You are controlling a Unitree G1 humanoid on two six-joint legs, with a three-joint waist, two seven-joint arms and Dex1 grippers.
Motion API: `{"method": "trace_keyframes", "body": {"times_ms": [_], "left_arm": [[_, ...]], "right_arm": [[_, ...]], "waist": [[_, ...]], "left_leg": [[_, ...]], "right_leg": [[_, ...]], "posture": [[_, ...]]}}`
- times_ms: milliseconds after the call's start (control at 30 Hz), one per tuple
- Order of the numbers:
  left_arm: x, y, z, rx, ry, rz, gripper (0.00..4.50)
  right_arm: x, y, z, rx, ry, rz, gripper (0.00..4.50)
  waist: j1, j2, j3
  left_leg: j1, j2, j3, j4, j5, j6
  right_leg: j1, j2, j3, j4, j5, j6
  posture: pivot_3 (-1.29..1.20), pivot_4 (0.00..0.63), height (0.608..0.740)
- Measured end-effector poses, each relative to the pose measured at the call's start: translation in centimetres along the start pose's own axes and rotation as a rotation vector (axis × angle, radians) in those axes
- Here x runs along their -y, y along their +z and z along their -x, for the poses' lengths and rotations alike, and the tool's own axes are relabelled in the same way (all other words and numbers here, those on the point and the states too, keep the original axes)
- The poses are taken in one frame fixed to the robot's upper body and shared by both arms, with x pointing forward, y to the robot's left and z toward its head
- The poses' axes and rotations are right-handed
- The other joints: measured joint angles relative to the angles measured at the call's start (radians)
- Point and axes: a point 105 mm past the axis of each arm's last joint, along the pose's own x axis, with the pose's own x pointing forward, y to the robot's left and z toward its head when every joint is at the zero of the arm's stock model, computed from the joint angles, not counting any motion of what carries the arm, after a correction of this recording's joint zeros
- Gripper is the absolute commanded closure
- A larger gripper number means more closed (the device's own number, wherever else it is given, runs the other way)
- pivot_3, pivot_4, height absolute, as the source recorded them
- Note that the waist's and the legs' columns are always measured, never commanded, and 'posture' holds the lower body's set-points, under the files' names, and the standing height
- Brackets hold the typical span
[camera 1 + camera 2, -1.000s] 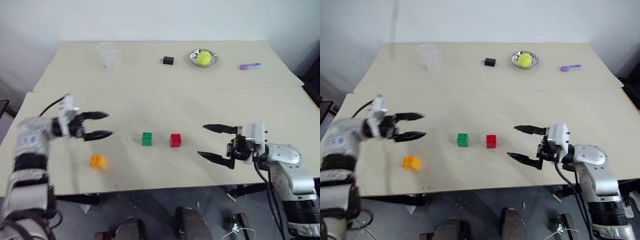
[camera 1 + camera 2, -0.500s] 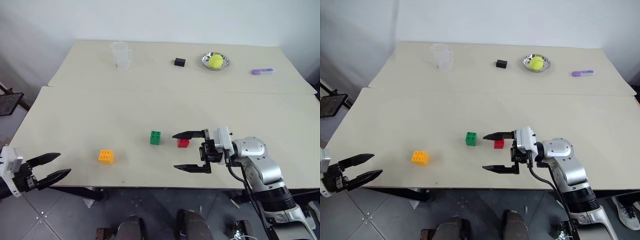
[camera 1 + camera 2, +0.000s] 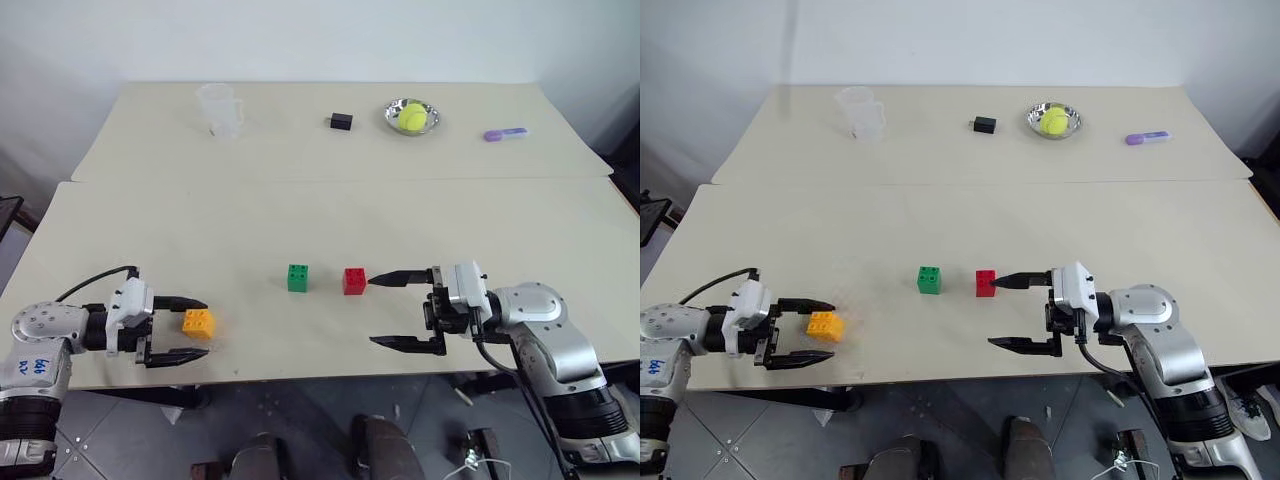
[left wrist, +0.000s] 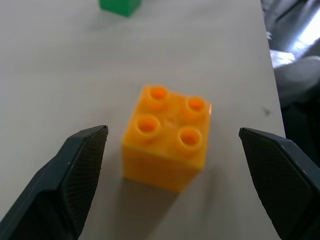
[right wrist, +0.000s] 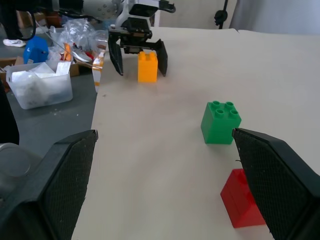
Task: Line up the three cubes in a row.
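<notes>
The orange-yellow cube (image 3: pixel 198 322) sits near the table's front left. My left gripper (image 3: pixel 830 330) is open around it, one finger on each side with gaps showing in the left wrist view (image 4: pixel 172 131). The green cube (image 3: pixel 297 278) and the red cube (image 3: pixel 354 281) stand side by side at mid-table, a small gap between them. My right gripper (image 3: pixel 373 311) is open and empty just right of the red cube, with its far fingertip close beside that cube. The right wrist view shows the green cube (image 5: pixel 220 122), the red cube (image 5: pixel 243 205) and the orange-yellow cube (image 5: pixel 147 66).
Along the far side stand a clear cup (image 3: pixel 220 108), a small black block (image 3: pixel 340 121), a metal bowl (image 3: pixel 390 118) holding a tennis ball, and a purple stick (image 3: pixel 503 133). Both grippers work close to the table's front edge (image 3: pixel 300 375).
My left gripper has dropped from above and behind the orange-yellow cube to table level and now straddles it. My right gripper has shifted left, closer to the red cube. The cubes have not moved.
</notes>
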Motion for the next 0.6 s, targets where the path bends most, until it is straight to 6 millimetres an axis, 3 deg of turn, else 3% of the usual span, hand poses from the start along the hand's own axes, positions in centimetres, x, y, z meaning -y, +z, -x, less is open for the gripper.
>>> {"method": "trace_keyframes", "body": {"times_ms": [133,267,367,500,600], "left_arm": [[-1.0,0.3,0.0,0.0,0.008,-0.048,1.78],[-1.5,1.4,-1.3,0.037,-0.013,-0.097,2.9],[-2.2,1.9,-2.0,0.048,-0.029,-0.108,3.0],[-5.6,5.1,-4.9,0.097,-0.049,-0.176,3.0],[-7.0,5.8,-5.8,0.049,-0.061,-0.224,3.0]], "right_arm": [[-0.1,-0.1,0.4,-0.013,-0.02,-0.005,0.0],[-0.7,-0.9,1.2,-0.055,-0.027,-0.045,0.0],[-0.8,-1.1,1.5,-0.062,-0.039,-0.062,0.0],[-0.6,-0.9,2.1,-0.068,-0.062,-0.056,0.0],[-0.6,-0.8,2.2,-0.069,-0.07,-0.052,0.0]], "waist": [[0.006,0.0,0.0],[0.009,0.0,0.0],[0.006,0.0,0.0],[0.023,-0.001,0.0],[0.023,-0.001,-0.001]], "left_leg": [[0.0,0.0,0.0,0.002,-0.001,0.001],[0.0,0.0,0.0,0.002,-0.001,0.002],[0.0,0.0,0.0,0.002,-0.001,0.002],[-0.001,-0.001,0.0,0.004,0.0,0.003],[0.0,-0.001,0.001,0.002,0.0,0.003]], "right_leg": [[0.001,-0.001,0.0,-0.001,0.0,0.0],[0.001,-0.001,0.0,-0.001,0.0,0.0],[0.001,-0.001,0.0,0.0,0.0,0.0],[0.004,-0.001,-0.001,-0.002,0.0,0.0],[0.003,-0.001,-0.001,-0.003,0.001,0.001]], "posture": [[0.0,0.15,0.74],[0.0,0.15,0.74],[0.0,0.15,0.74],[0.0,0.15,0.74],[0.0,0.15,0.74]]}}
